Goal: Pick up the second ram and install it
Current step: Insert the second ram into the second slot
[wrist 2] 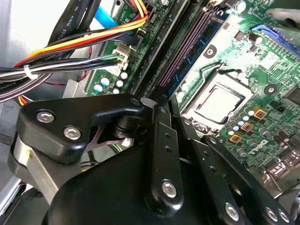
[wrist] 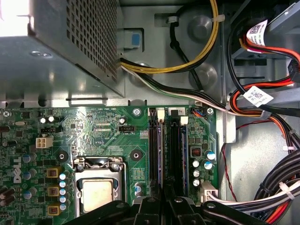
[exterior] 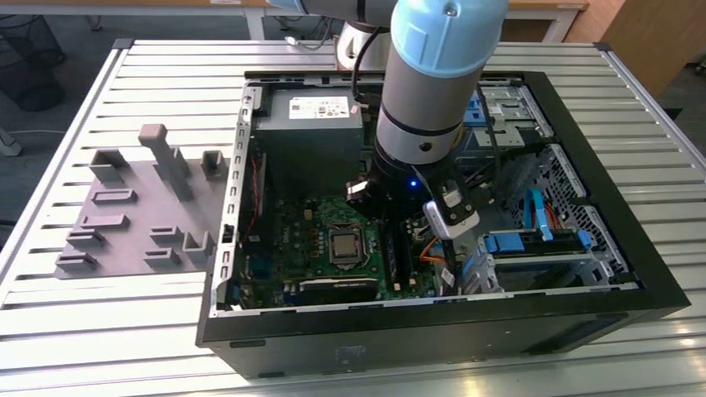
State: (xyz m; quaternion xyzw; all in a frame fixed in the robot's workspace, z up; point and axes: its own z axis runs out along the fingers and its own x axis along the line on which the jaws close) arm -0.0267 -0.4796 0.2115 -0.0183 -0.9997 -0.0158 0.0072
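Jaws [wrist: 164, 206] hang low over the memory slots on the green board [wrist: 93, 126]; I cannot tell if they pinch anything. A thin blue strip, I think the second ram [wrist: 159, 150], stands in the slot just beside them, so the job looks nearly done.
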